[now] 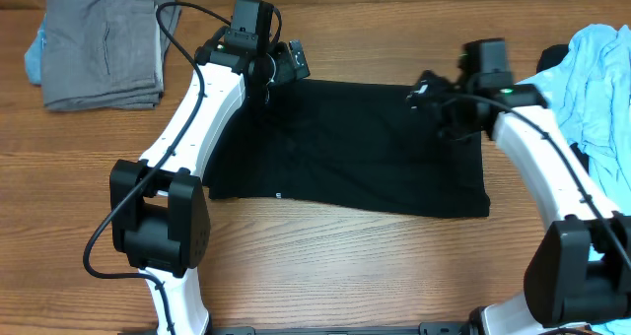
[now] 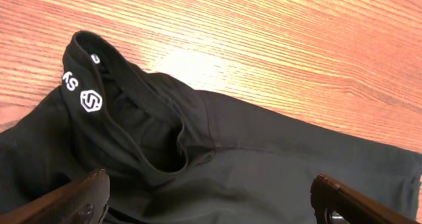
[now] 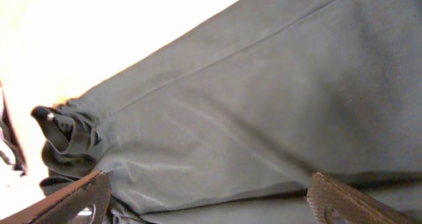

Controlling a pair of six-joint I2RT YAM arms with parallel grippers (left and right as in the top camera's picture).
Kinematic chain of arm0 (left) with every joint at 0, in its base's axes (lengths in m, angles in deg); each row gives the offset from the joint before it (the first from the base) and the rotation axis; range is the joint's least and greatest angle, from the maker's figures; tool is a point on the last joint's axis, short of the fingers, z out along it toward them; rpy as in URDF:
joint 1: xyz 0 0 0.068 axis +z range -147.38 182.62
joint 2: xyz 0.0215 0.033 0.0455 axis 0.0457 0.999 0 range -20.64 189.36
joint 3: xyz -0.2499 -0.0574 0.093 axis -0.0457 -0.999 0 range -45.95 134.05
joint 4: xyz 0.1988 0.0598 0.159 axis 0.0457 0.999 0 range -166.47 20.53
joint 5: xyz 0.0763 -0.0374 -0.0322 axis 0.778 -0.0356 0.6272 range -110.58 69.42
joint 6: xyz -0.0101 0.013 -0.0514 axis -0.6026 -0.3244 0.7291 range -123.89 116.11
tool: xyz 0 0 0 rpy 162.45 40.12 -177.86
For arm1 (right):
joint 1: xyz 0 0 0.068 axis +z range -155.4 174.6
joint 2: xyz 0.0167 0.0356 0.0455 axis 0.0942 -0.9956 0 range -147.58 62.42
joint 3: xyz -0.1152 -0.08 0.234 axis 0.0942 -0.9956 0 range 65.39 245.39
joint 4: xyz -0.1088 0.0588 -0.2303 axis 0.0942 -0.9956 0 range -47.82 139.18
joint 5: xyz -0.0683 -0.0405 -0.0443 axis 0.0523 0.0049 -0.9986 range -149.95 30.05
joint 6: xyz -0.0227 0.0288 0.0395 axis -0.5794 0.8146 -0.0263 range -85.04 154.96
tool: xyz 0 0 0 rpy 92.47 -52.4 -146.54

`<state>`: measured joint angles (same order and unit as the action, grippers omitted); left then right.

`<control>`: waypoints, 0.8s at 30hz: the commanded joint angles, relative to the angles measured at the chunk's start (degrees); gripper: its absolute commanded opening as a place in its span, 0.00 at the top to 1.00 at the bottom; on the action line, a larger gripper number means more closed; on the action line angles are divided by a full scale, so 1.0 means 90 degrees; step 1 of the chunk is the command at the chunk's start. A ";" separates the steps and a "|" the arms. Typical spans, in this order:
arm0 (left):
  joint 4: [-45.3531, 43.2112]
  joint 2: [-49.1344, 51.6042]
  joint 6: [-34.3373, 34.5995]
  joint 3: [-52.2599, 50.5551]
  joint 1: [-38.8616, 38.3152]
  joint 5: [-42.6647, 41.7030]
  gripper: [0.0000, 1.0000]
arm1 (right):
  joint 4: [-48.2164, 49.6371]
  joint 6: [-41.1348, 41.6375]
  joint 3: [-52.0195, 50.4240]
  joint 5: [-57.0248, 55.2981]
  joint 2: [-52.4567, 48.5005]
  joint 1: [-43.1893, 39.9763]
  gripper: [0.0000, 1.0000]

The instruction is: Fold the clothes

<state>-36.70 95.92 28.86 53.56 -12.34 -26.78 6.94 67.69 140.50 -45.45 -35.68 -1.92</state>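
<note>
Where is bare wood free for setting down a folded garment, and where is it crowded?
Free: the front strip between black shirt and table edge; the far strip behind the shirt. Crowded: grey garments far left, blue cloth right.

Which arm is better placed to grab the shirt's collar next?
Probably left. The left end effector, open, hovers over the collar; the right end effector sits over plain cloth farther along the shirt.

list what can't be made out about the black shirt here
- Overhead: the left arm covers the left edge of the black shirt; the white mark on its hem is too small to read.
- Overhead: the light blue cloth is cut off by the right edge.
- Left wrist: the collar lettering bends out of sight around the fold.
- Right wrist: glare washes out the table.
</note>
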 commanded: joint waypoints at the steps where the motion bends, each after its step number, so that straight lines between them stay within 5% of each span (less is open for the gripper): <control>1: 0.0015 0.0267 0.0432 0.0107 -0.0007 -0.0044 0.03 | -0.0022 -0.0663 0.0131 0.0828 -0.0007 -0.0335 0.00; 16: -0.0316 0.1188 0.0743 0.0107 -0.0005 -0.0583 0.01 | -0.0214 -0.0845 0.0121 0.0362 -0.0007 -0.0532 0.00; 24: -0.0532 0.1292 0.0743 0.0107 -0.0005 -0.0532 0.49 | -0.0107 -0.0804 0.0121 -0.0061 -0.0010 -0.0532 0.00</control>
<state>-41.24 106.74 35.49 53.64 -12.34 -31.52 5.65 60.79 140.50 -43.90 -35.68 -6.53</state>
